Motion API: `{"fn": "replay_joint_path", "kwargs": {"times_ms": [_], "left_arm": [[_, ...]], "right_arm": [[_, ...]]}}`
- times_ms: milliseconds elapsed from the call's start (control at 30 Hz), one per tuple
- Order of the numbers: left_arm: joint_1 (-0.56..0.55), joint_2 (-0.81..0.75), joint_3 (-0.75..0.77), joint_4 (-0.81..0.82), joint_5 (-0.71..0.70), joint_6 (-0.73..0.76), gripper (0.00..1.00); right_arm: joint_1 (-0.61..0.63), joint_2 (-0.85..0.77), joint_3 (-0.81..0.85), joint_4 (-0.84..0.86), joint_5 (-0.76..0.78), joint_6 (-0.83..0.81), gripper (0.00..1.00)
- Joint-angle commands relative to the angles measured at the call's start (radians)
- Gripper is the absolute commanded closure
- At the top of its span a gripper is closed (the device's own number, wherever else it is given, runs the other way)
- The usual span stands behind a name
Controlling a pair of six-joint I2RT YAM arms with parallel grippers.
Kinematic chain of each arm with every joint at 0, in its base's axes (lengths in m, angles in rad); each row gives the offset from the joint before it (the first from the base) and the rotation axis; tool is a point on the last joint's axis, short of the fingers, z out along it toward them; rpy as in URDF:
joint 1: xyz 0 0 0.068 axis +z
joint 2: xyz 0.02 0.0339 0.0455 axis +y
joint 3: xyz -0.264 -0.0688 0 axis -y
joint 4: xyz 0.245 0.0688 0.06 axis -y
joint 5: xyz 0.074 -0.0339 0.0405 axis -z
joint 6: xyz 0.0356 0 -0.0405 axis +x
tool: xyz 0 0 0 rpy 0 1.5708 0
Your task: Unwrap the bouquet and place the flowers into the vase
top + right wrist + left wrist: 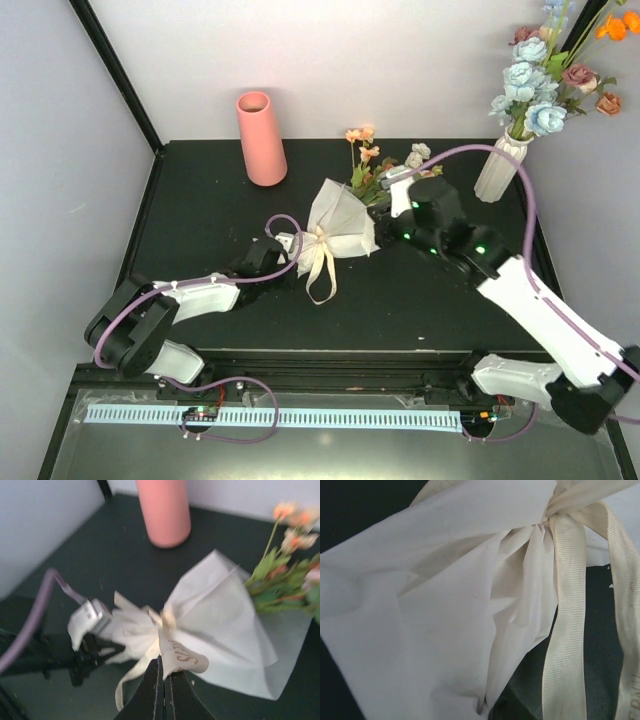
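From above, the bouquet [340, 225] lies on the surface [200, 190], well apart from the pink vase [262, 138]. Left wrist: only paper [445, 605] and ribbon [565, 630] show. Right wrist: left fingers [94, 647] clench the gathered paper. The right fingers [152, 690], clenched, seem to pinch a ribbon tail [182, 657]. A jammed knot could drag the bouquet or tear the paper.

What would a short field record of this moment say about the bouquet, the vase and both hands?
bouquet: lying on the table, paper on, ribbon tied
flowers: inside the wrap, blooms sticking out
vase: upright at back left, no flowers in it
left hand: shut on the bouquet's stem end
right hand: shut, apparently pinching a ribbon end
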Motion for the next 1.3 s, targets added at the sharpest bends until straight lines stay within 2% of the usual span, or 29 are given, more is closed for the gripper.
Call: {"fn": "replay_joint_path", "kwargs": {"times_ms": [0, 167, 333, 500, 633, 733, 767, 800, 833, 867, 900, 1033, 1200, 1267], "left_arm": [[0.002, -0.016, 0.003, 0.008, 0.008, -0.023, 0.97], [0.002, -0.02, 0.003, 0.01, 0.018, -0.026, 0.97], [0.001, -0.026, 0.001, 0.004, 0.021, -0.031, 0.97], [-0.006, -0.024, -0.001, 0.0, 0.035, -0.04, 0.97], [-0.016, -0.046, -0.003, -0.021, 0.067, -0.072, 0.97], [-0.035, -0.074, -0.012, -0.039, 0.093, -0.104, 0.96], [-0.048, -0.085, -0.017, -0.045, 0.102, -0.117, 0.95], [-0.064, -0.095, -0.022, -0.048, 0.112, -0.128, 0.93], [-0.088, -0.101, -0.028, -0.049, 0.123, -0.138, 0.9], [-0.106, -0.106, -0.033, -0.05, 0.134, -0.147, 0.86], [-0.126, -0.108, -0.033, -0.052, 0.145, -0.153, 0.81], [-0.194, -0.14, -0.017, -0.119, 0.164, -0.155, 0.44], [-0.224, -0.364, 0.017, -0.319, 0.089, -0.1, 0.27], [-0.224, -0.448, 0.055, -0.418, -0.005, -0.055, 0.21]], "right_arm": [[0.003, -0.146, 0.044, 0.048, 0.117, 0.01, 0.98], [0.003, -0.292, -0.014, 0.165, 0.192, -0.025, 0.96], [0.003, -0.401, -0.069, 0.25, 0.206, -0.046, 0.95], [0.003, -0.451, -0.105, 0.271, 0.234, -0.056, 0.87], [0.003, -0.497, -0.234, 0.254, 0.341, 0.067, 0.83], [0.003, -0.551, -0.389, 0.243, 0.325, 0.212, 0.83], [0.004, -0.57, -0.438, 0.243, 0.302, 0.252, 0.8], [0.003, -0.583, -0.481, 0.236, 0.274, 0.284, 0.73], [0.004, -0.594, -0.511, 0.216, 0.265, 0.334, 0.54], [0.004, -0.601, -0.537, 0.191, 0.258, 0.369, 0.42], [0.004, -0.606, -0.551, 0.163, 0.251, 0.392, 0.4], [0.003, -0.63, -0.582, 0.101, 0.241, 0.427, 0.3], [0.003, -0.637, -0.609, 0.133, 0.25, 0.447, 0.19], [0.004, -0.608, -0.622, 0.172, 0.251, 0.474, 0.15]]}}
